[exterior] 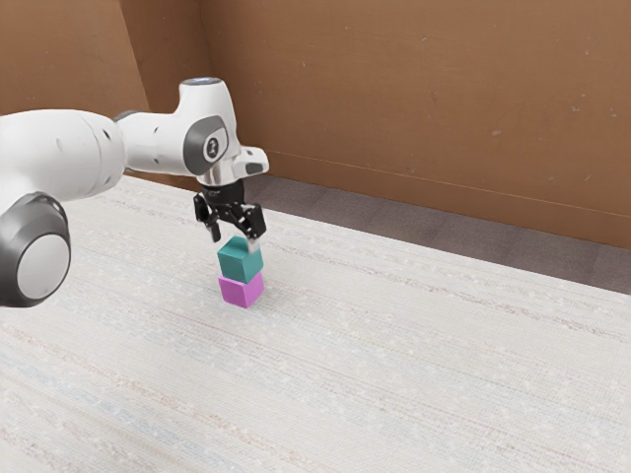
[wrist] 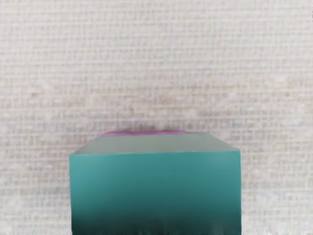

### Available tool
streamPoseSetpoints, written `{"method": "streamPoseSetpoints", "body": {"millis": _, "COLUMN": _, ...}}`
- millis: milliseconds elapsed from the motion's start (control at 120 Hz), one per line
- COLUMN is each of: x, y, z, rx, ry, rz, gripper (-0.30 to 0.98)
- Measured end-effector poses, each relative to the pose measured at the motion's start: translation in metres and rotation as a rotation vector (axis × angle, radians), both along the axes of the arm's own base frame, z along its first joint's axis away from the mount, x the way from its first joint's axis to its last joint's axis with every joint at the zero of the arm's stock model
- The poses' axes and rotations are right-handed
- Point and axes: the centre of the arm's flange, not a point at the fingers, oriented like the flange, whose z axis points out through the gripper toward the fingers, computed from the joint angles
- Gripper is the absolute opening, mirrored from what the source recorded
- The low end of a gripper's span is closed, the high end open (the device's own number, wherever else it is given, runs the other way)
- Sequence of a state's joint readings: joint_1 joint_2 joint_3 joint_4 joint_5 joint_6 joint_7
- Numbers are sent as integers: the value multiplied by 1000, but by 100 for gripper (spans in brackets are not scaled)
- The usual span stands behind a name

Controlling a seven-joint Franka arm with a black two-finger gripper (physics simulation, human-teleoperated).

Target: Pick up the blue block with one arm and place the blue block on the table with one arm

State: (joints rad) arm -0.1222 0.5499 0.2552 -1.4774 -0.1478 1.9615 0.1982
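Note:
The gripper is open, its two fingers spread just above the teal-blue block. One fingertip overlaps the block's top edge in the exterior view; the other stands off beyond its opposite side. Beneath the blue block sits a magenta block, which rests on the table. In the wrist view the blue block is large and close under my hand, and a thin strip of the magenta block peeks out past it.
The pale, streaked table stretches around the two stacked blocks. Past its far edge lie a dark floor strip and a brown wall.

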Motion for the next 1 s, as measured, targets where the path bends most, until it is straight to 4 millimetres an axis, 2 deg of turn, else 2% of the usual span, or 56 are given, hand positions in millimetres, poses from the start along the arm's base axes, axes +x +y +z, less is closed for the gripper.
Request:
{"method": "streamPoseSetpoints", "body": {"millis": 167, "x": 1, "y": -1, "z": 0, "rx": -2, "ry": -14, "rz": -55, "gripper": 69}}
{"method": "streamPoseSetpoints", "body": {"millis": 617, "x": 4, "y": -4, "z": -32, "rx": -22, "ry": -11, "rz": -128, "gripper": 69}}
{"method": "streamPoseSetpoints", "body": {"millis": 892, "x": 0, "y": -2, "z": -34, "rx": -27, "ry": -15, "rz": -146, "gripper": 69}}
{"method": "streamPoseSetpoints", "body": {"millis": 1000, "x": 1, "y": -1, "z": -35, "rx": -26, "ry": -19, "rz": -151, "gripper": 57}}
